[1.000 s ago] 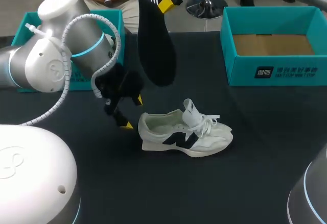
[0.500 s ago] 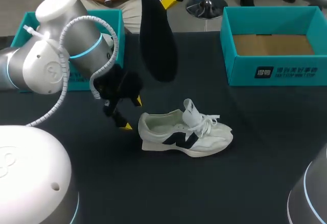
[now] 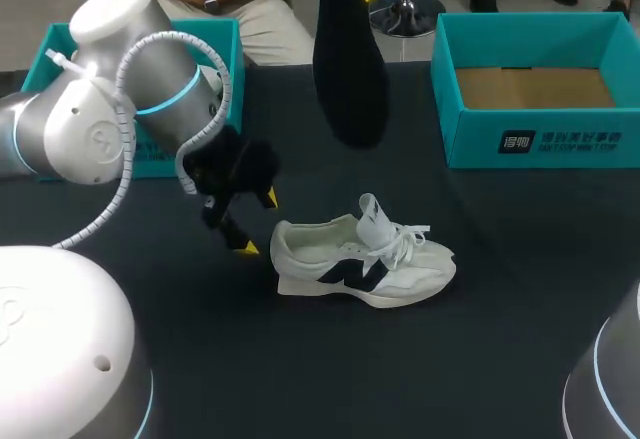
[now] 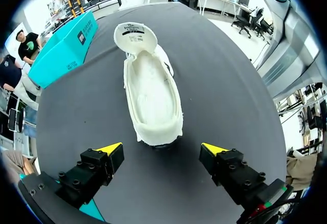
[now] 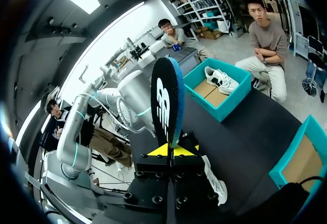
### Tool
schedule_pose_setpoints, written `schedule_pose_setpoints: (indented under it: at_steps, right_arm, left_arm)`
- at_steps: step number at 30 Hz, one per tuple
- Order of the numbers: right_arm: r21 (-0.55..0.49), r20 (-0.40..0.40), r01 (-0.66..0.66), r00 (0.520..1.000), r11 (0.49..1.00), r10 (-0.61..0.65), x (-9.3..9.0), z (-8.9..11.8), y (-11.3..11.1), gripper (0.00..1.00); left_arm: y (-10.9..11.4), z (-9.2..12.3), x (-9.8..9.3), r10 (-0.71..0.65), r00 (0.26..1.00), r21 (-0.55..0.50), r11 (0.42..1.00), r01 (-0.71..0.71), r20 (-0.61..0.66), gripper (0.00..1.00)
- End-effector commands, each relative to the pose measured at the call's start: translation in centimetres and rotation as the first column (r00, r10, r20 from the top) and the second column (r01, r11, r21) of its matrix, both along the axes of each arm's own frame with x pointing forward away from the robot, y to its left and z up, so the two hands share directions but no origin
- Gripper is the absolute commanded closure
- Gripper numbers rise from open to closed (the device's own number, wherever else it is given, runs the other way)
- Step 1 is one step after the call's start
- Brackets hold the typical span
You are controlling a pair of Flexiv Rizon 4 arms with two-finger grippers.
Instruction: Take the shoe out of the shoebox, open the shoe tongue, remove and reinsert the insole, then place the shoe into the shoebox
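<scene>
The right arm (image 5: 166,183), jaws gripping the black insole (image 3: 348,69), has swung it rightward, well clear of the sneaker (image 3: 360,259). The left arm (image 3: 150,89) stays behind the heel, jaws open. Removal appears complete, so reinsertion likely comes next.

The left arm (image 3: 100,109) is made of rounded white and silver-grey shells, with a glowing cyan ring at one joint. A white coiled cable (image 3: 229,84) loops around it. The left gripper (image 3: 258,222) is black. Its fingers (image 4: 94,170) are blocky black pieces studded with hex screws, ending in bright yellow wedge tips. The right gripper (image 5: 171,151) looks the same: black blocks, screws, yellow triangular tips. The right arm (image 3: 605,379) shows a grey dome with a thin blue ring.
</scene>
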State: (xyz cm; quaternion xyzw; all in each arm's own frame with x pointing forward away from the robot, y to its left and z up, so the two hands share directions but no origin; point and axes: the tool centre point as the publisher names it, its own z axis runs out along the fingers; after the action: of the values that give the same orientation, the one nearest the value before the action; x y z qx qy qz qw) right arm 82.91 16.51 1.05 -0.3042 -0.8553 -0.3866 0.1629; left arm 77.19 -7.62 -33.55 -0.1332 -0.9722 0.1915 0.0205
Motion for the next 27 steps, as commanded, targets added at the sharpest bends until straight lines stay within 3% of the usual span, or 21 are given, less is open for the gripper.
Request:
schedule_pose_setpoints:
  at_steps: [1,11,19,27]
  right_arm:
    - [-0.01,-0.004,-0.001,1.0,1.0,0.001,0.3,0.2,0.3,1.0]
    - [-0.01,-0.004,-0.001,1.0,1.0,0.001,0.3,0.2,0.3,1.0]
    - [-0.01,-0.004,-0.001,1.0,1.0,0.001,0.3,0.2,0.3,1.0]
    - [-0.01,-0.004,-0.001,1.0,1.0,0.001,0.3,0.2,0.3,1.0]
  left_arm:
    - [0.0,0.0,0.0,0.0,1.0,0.002,1.0,0.0,0.001,0.0]
    - [-0.1,0.1,0.2,0.005,1.0,0.013,1.0,-0.005,-0.013,0.0]
    - [-0.4,0.0,2.4,0.055,0.998,0.053,0.997,-0.055,0.015,0.0]
    - [-0.2,-0.1,0.0,0.033,0.999,0.07,0.997,-0.035,0.02,0.0]
